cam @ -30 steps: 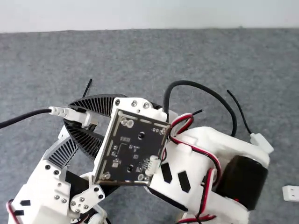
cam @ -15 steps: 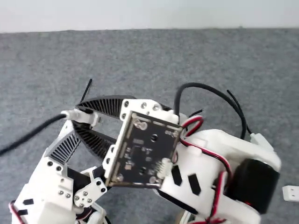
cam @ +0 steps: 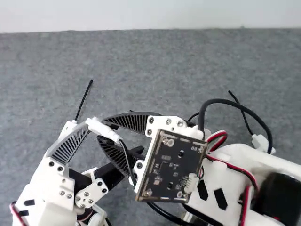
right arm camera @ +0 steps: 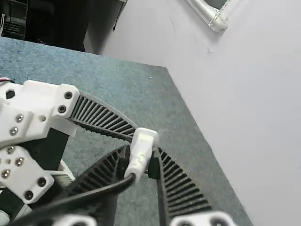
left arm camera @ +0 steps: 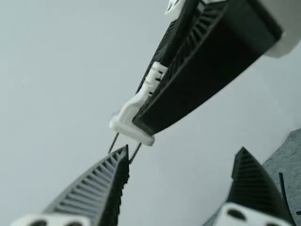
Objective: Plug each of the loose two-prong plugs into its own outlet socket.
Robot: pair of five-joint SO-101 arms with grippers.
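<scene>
Plug (right arm camera: 141, 146): pinched across its white body by the right gripper (right arm camera: 142, 162), both black ribbed fingers (right arm camera: 181, 188) shut tight on it, black cable (right arm camera: 99, 188) trailing back beneath that wrist. Held up off the grey mat (cam: 155, 66), right where the two arms meet. Lies with its long axis roughly in line with those fingers, prongs (left arm camera: 114, 141) leading, out past the fingertips and aimed at the left gripper (left arm camera: 183, 160). On that side: spread wide, gripping nothing, grey ribbed finger (left arm camera: 101, 186) one way and dark finger (left arm camera: 244, 179) the other. Prong tips just beside the point of the grey finger; touching or just clear, cannot tell. Sits, then, toward one edge of the open gap rather than in its middle. Reads as a mid-air hand-over or regrip: right has the body, left is within reach of the free end only. Turns on that axis. To take the plug by its body would probably mean sliding the left fingers along it, past the prongs, then closing next to the right fingertips. Closing from here would likely catch bare prongs alone and knock the plug askew.
</scene>
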